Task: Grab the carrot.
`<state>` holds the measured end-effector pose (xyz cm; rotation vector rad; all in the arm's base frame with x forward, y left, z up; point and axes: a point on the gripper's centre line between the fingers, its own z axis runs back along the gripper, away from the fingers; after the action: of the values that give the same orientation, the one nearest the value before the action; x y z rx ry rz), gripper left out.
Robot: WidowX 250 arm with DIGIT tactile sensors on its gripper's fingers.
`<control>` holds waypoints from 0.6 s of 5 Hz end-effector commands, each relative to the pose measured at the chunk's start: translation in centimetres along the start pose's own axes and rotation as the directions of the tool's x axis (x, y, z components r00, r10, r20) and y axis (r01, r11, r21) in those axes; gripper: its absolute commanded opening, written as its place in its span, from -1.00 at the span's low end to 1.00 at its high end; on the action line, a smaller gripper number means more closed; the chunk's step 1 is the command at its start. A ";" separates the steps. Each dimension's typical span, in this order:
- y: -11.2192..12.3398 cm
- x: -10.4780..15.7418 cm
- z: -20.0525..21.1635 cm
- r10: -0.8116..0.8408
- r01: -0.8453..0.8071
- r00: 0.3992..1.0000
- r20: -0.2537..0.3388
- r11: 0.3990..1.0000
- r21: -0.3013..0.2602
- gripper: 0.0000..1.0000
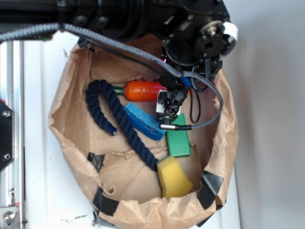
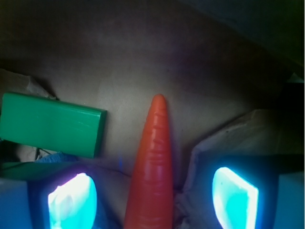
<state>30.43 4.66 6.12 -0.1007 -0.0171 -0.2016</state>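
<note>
Open, the claw (image 2: 153, 191) straddles the carrot (image 2: 151, 176) in the wrist view: one glowing cyan pad (image 2: 71, 200) sits at the lower left of the frame, the other at the lower right, and the carrot runs up between them from the bottom edge to its tip at the centre. Neither pad is seen touching it; a gap shows on each side. A green block (image 2: 50, 124) lies at the left of that view, apart from the carrot's tip, on brown paper.

From the exterior view the claw (image 1: 174, 93) hangs under the black arm (image 1: 143, 16) at the upper middle of the frame, over the narrow end of the carrot (image 1: 143, 90). The carrot lies on its side inside a brown paper bag (image 1: 71, 95) with its edges rolled down, in the upper part of the bag; its dark green stem points to the left and its narrow end goes under the claw. A dark blue rope (image 1: 116, 114) curves from just left of the stem down toward the lower middle of the bag. A blue sponge (image 1: 143, 121) lies below the carrot, beside the rope. The block (image 1: 177, 138) sits lower right of the blue sponge, and a yellow sponge (image 1: 174, 177) rests below it near the bag's lower rim. A braided grey cable (image 1: 119, 47) crosses from the upper left to the claw. The bag stands on a white table (image 1: 40, 143).
</note>
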 end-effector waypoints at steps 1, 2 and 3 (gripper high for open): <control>0.3 -1.2 1.6 -0.028 0.024 0.996 0.084 0.998 0.051 1.00; 0.0 -1.1 1.3 -0.031 0.026 0.996 0.084 0.998 0.058 1.00; -0.1 -0.4 0.7 -0.006 0.002 0.997 0.074 0.999 0.054 1.00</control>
<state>29.05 5.10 5.15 -0.0748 -0.0455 -0.1701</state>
